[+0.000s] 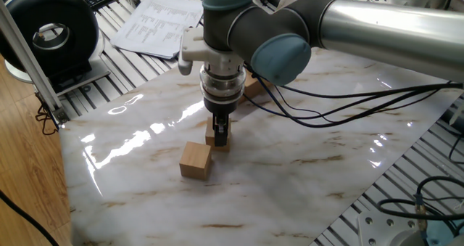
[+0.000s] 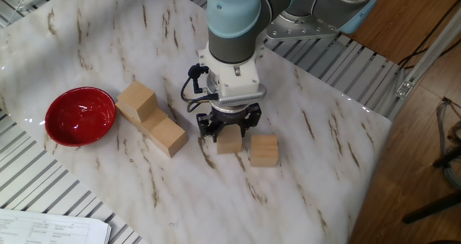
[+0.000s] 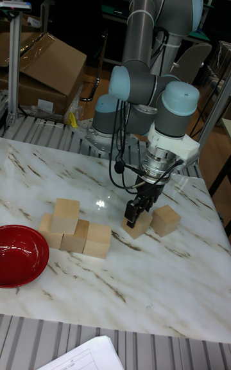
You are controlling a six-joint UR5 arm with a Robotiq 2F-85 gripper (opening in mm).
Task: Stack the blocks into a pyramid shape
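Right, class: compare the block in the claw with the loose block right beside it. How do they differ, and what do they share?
The block in the claw is flanked by the claw fingers; the loose block has nothing touching it. The gripped block stands nearer the half-built stack; the loose block sits farther from it, toward the table's edge. The two blocks stand slightly apart. Both are plain tan wooden cubes of matching size, resting on the marble table.
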